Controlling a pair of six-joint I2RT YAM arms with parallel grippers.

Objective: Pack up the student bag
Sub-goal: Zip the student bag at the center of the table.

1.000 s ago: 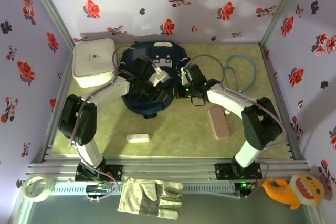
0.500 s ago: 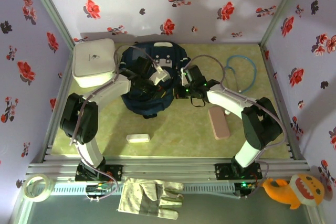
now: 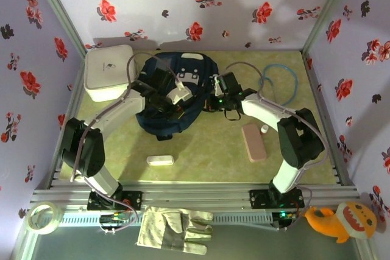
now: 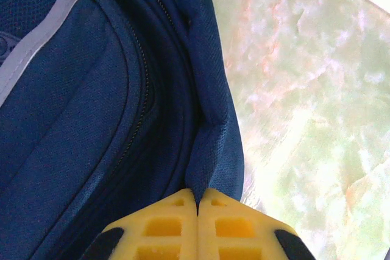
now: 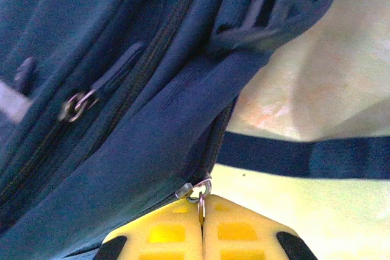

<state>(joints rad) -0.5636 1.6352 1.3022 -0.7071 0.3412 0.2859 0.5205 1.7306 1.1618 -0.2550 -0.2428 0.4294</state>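
Backpack [image 3: 159, 121] lay on the table [image 3: 207, 150] near the white box [image 3: 108, 72]. Overhead the grips were unclear. The wrist views showed the left gripper [image 4: 197, 202] clamped on a fabric fold and the right gripper [image 5: 202, 206] pinching the zipper ring [image 5: 196, 192]. A second earlier the left jaws stood apart and the backpack looked rounder.

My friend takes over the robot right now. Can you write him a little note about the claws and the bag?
Left claw: shut, pinching a fold of the student bag at its navy edge.
Right claw: shut on the bag's metal zipper pull.
Bag: at the back middle of the table, between both arms.
Done: both grips are on.
Left: probably pull the zip open, then pack. The pink case and small white block lie loose on the table.
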